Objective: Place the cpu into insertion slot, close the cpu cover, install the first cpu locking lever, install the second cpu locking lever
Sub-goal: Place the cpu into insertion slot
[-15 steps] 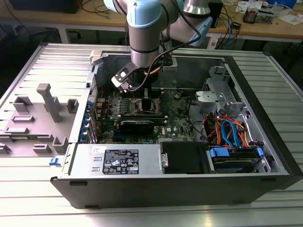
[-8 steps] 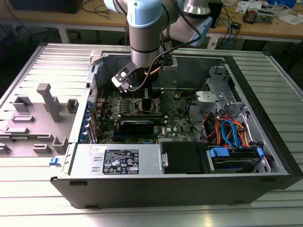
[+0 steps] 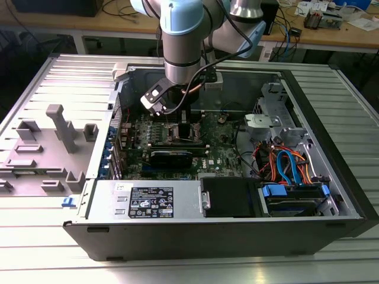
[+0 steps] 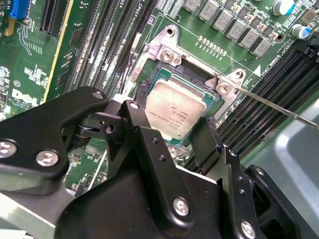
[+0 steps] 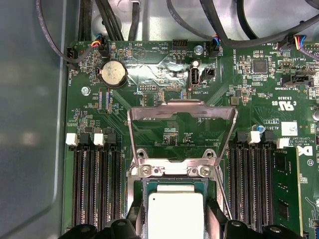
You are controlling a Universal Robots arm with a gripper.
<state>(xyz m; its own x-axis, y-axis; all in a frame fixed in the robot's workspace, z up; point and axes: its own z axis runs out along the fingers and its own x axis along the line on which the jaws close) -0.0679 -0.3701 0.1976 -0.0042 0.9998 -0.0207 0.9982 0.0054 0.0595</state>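
Reaching into open PC case [image 3: 237,234], exterior view: you have arm [image 3: 177,35] down over motherboard [image 3: 222,151], toward exterior view's left of coloured cables [image 3: 284,165]; gripper [image 3: 177,124] low at the board.

Second wrist view: gripper [image 4: 172,119] part open around cpu [image 4: 177,112], fingers [image 4: 212,134] at opp. edges. Cpu is over socket [image 4: 162,52]; seated or not, can't tell. Thin lever rod [image 4: 279,107] angled away from socket.

First wrist view: cpu [image 5: 175,214] btwn fingers [image 5: 215,223]; cpu cover [image 5: 182,106] swung open, standing off socket.
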